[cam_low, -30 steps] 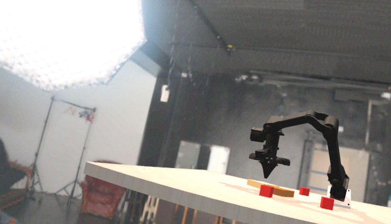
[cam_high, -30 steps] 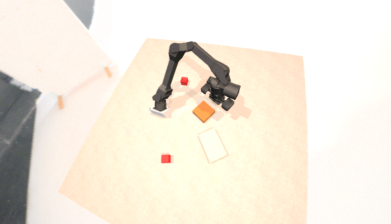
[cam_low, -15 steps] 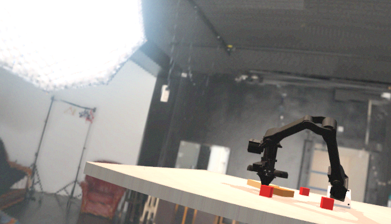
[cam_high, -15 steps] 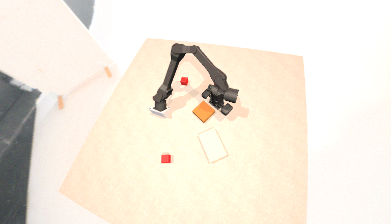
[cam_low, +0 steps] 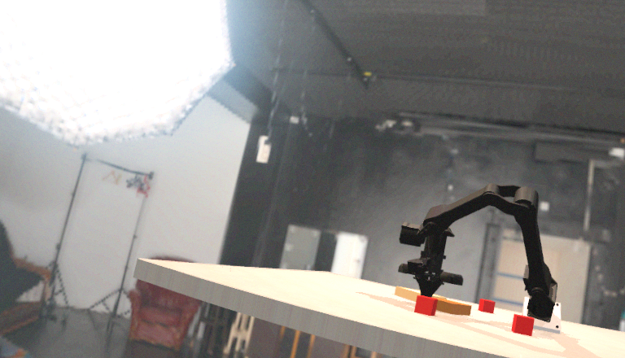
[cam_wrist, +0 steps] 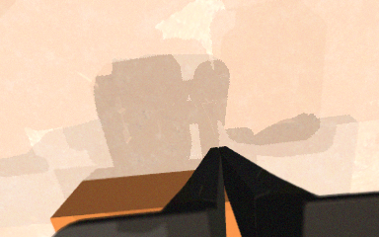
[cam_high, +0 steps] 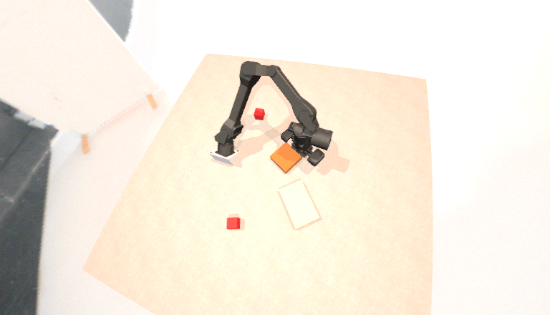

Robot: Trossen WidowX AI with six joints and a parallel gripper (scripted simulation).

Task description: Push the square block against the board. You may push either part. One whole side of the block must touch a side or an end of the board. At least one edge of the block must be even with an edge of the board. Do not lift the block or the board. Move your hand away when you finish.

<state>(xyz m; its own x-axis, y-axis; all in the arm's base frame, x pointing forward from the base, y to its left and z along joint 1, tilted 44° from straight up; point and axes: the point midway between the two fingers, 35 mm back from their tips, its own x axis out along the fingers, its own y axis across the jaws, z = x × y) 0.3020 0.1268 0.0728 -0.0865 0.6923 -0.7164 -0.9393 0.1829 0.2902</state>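
Observation:
The orange square block lies flat in the top view, turned so a corner points towards the board. The pale rectangular board lies flat below it in that view, with a gap between them and their sides at different angles. My gripper is shut and empty, pointing down low at the block's right side in the top view. In the wrist view the fingers cover part of the block. Whether the tips touch the block or table is unclear.
One red cube lies within the arm's arch, another red cube left of the board. The exterior view shows several red things: a near cube, a back cube and a cube by the arm's base.

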